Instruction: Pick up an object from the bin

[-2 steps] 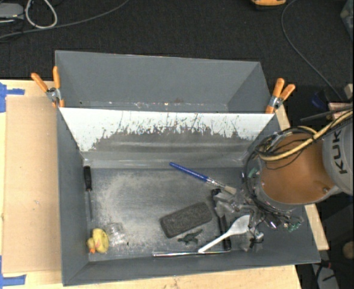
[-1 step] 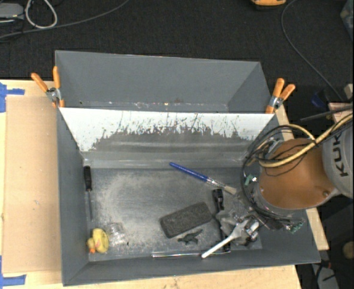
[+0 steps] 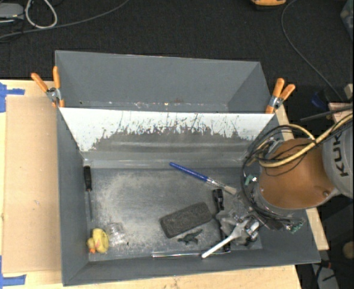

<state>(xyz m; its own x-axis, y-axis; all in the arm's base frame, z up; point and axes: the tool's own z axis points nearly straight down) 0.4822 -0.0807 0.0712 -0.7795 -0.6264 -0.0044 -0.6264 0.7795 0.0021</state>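
Pincer (image 3: 241,226) low in the near right corner of the bin (image 3: 165,83), under the arm (image 3: 292,182) that comes in from the right; whether it is released or clenched we cannot tell. Right at its tip we see a white stick (image 3: 216,246) lying slantwise on the floor, and we cannot make out if the two touch. A grey block (image 3: 186,219) lies just left of it, with a small black piece (image 3: 189,239) below the block. A blue brush (image 3: 195,175) lies further back. Well apart, in the near left corner, sit a yellow duck (image 3: 97,241) and a clear lump (image 3: 115,233); a black screwdriver (image 3: 87,177) lies along the left wall.
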